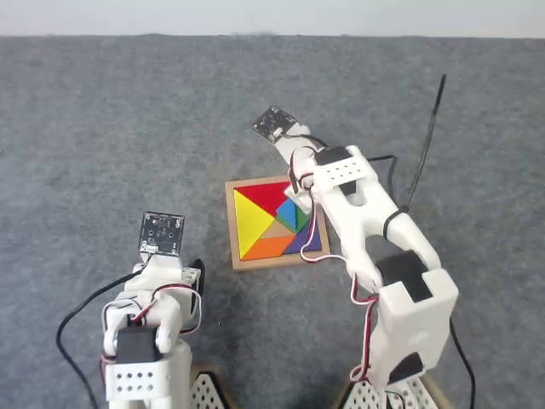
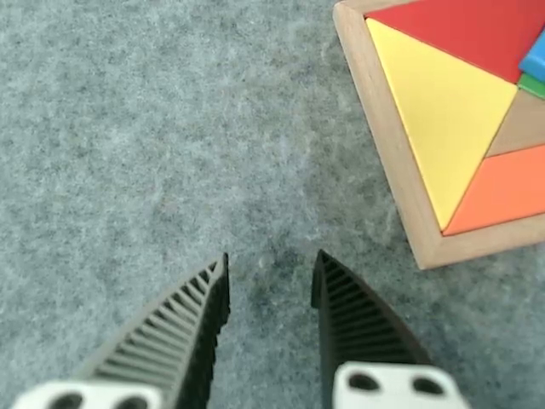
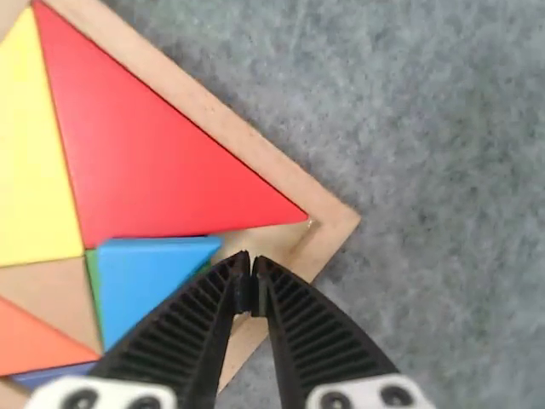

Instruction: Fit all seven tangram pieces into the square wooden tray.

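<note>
High view: the square wooden tray (image 1: 231,223) lies at the centre of the grey worktop (image 1: 102,128). Tangram pieces lie inside it: yellow triangle (image 1: 249,223) left, red triangle (image 1: 269,197) far, blue triangle (image 1: 290,213) right of centre, orange piece (image 1: 268,247) near. The right end effector (image 3: 253,266) hangs over the tray's far right corner, beside the blue triangle, with its fingers pressed together and holding nothing. The left end effector (image 2: 271,266) sits over bare worktop near-left of the tray, fingers narrowly apart, empty.
</note>
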